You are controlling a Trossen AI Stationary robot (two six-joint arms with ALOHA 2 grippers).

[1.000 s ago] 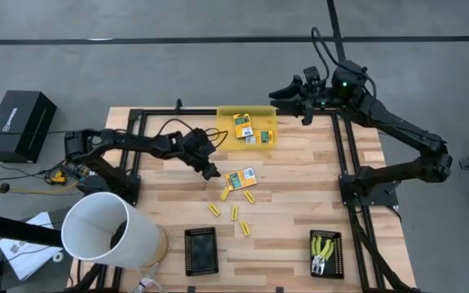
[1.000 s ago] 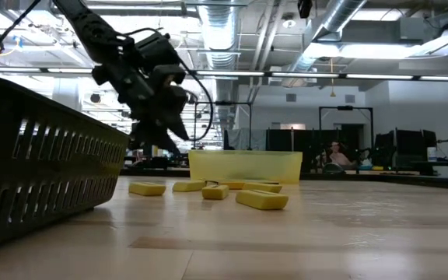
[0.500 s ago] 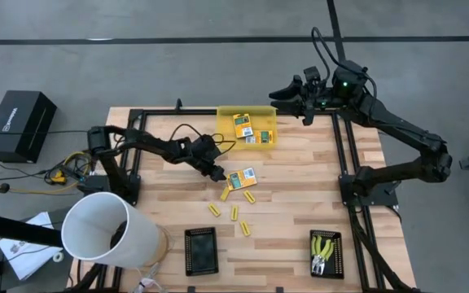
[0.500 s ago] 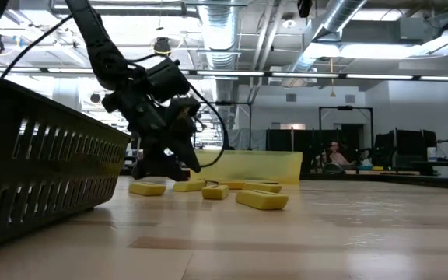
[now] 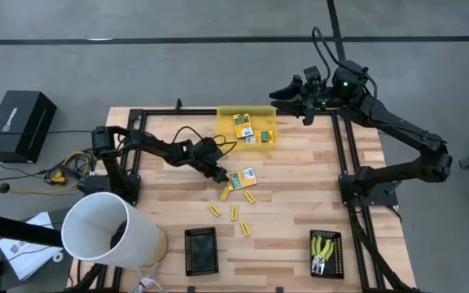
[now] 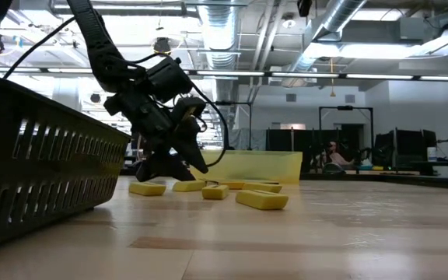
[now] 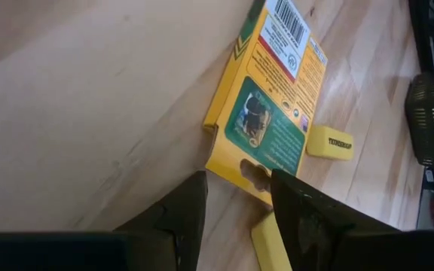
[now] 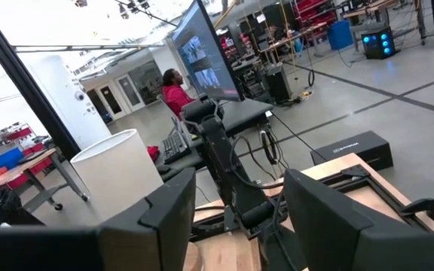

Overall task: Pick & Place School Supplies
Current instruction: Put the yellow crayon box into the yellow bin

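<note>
- The left gripper [image 5: 221, 175] is low over the table, its fingers [image 7: 179, 218] apart, right at the near edge of a printed box [image 7: 266, 120] that lies flat on the wood.
- Yellow sticks [image 5: 234, 213] lie scattered near this box; one stick [image 7: 330, 141] is just beside it.
- Two more boxes [image 5: 244, 124] lie in the yellow bin [image 5: 225, 130].
- Two hand tools [image 5: 324, 247] lie in a black tray [image 5: 337, 264].
- The right gripper [image 5: 306, 104] waits high beside the bin, fingers [image 8: 164, 218] apart.

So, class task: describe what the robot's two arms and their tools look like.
Both arms are dark, jointed links. A black cable loops along the left arm to its tool, whose two fingers are flat and black. The right arm carries cables too, and a small green light by its tool.
</note>
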